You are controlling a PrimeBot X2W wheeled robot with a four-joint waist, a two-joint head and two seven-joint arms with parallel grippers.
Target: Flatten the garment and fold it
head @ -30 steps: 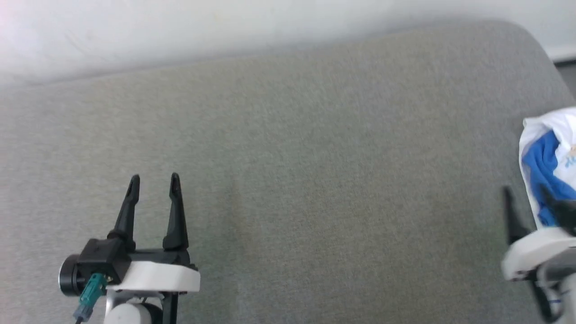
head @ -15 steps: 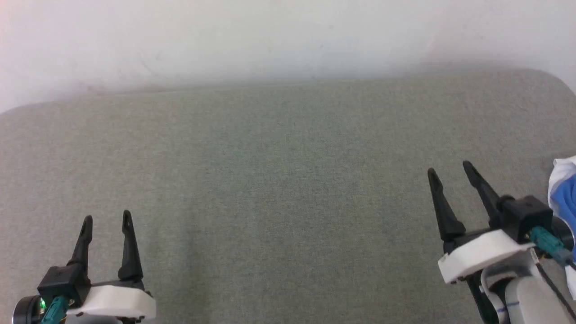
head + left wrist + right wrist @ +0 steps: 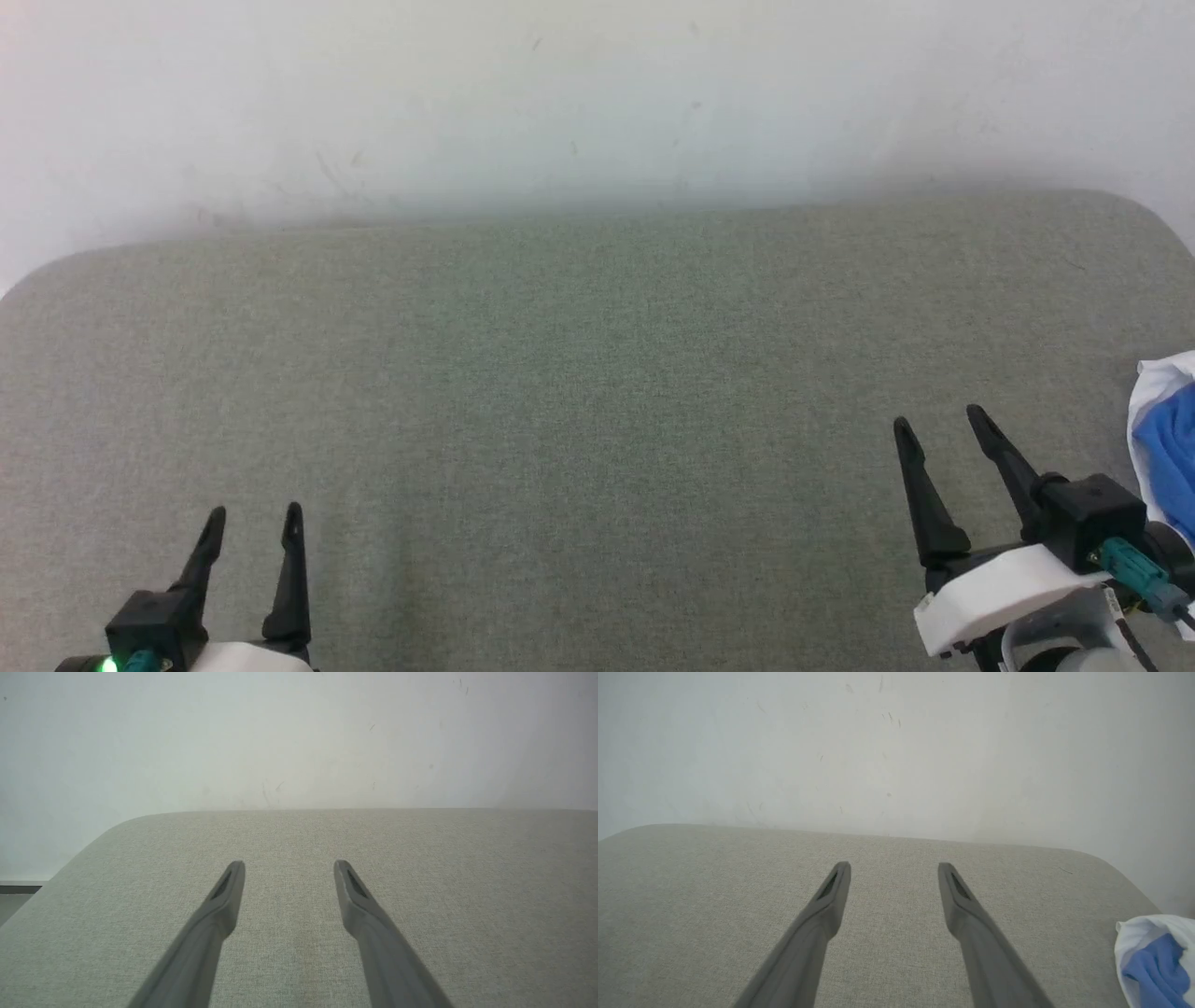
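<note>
The garment (image 3: 1162, 443) lies bunched at the far right edge of the head view, white with a blue part; most of it is cut off by the frame. It also shows in the right wrist view, garment (image 3: 1155, 959), at the lower right. My right gripper (image 3: 938, 420) stands open just left of it, apart from it, with nothing between its fingers. At the lower left, my left gripper (image 3: 254, 516) is open and empty over bare fabric. Both wrist views show spread fingers, left gripper (image 3: 288, 865) and right gripper (image 3: 894, 867).
A grey-green upholstered surface (image 3: 579, 392) with rounded corners spans the view. A white wall (image 3: 560, 93) rises right behind its far edge. A strip of dark floor (image 3: 14, 891) shows past the surface's left corner.
The head camera has turned and tilted, so the whole picture shifted: the wall takes more of the top. The right gripper came fully into view; the garment slid toward the right edge.
</note>
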